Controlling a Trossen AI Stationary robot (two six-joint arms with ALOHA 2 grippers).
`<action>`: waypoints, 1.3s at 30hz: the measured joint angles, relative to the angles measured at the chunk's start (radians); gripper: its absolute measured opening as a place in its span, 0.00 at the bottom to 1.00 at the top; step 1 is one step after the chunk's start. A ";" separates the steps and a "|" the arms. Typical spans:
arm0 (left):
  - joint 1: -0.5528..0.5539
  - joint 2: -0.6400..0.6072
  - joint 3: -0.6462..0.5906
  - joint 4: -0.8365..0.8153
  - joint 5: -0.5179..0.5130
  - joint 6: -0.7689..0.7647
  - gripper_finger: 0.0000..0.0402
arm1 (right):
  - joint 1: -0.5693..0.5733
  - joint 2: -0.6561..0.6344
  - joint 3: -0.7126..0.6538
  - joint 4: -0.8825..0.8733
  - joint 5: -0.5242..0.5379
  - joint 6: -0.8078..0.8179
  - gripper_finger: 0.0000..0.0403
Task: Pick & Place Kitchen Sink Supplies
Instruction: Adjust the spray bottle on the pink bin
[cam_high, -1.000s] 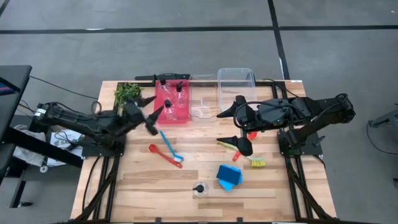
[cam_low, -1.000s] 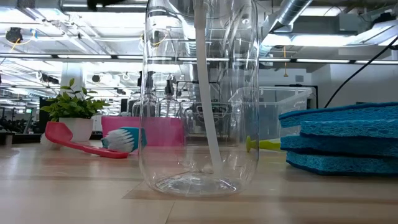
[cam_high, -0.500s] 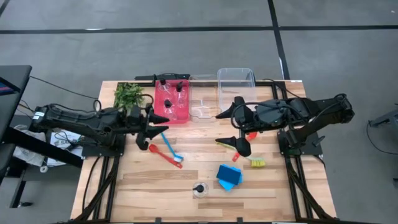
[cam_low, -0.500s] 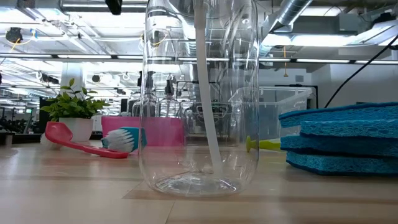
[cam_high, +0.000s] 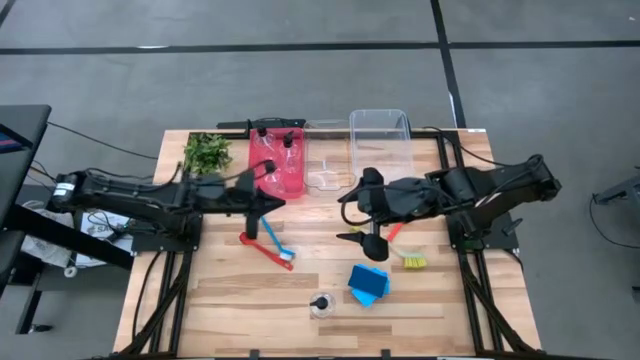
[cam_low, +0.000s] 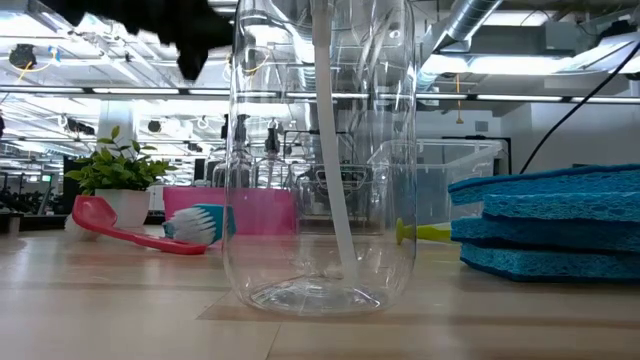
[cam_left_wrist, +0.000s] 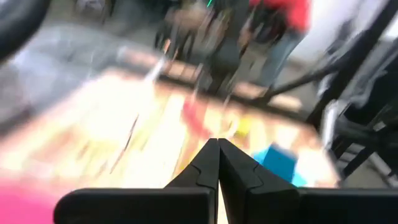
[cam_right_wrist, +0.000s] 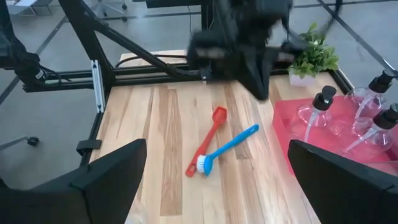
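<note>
The left gripper (cam_high: 270, 205), fingers pressed together on nothing, hovers well above the upper end of the blue brush (cam_high: 272, 235). The brush's thin plastic handle runs toward the table's (cam_high: 230, 300) back edge, bristle head crossing the red spoon (cam_high: 262, 247). The right gripper (cam_high: 352, 213), fingers spread and empty, is near the yellow-green brush (cam_high: 408, 258) beside the 4 stacked porous sponges (cam_high: 368, 284).
</note>
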 joint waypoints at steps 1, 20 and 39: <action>0.009 0.014 0.000 -0.018 0.007 -0.018 0.01 | 0.000 -0.002 0.000 -0.001 0.000 -0.002 0.96; 0.028 0.321 0.000 -0.049 -0.343 -0.022 0.01 | 0.000 -0.003 0.000 -0.015 0.000 -0.003 0.95; 0.059 0.395 -0.024 -0.042 -0.465 -0.027 0.01 | 0.000 -0.004 0.000 -0.021 0.000 -0.003 0.96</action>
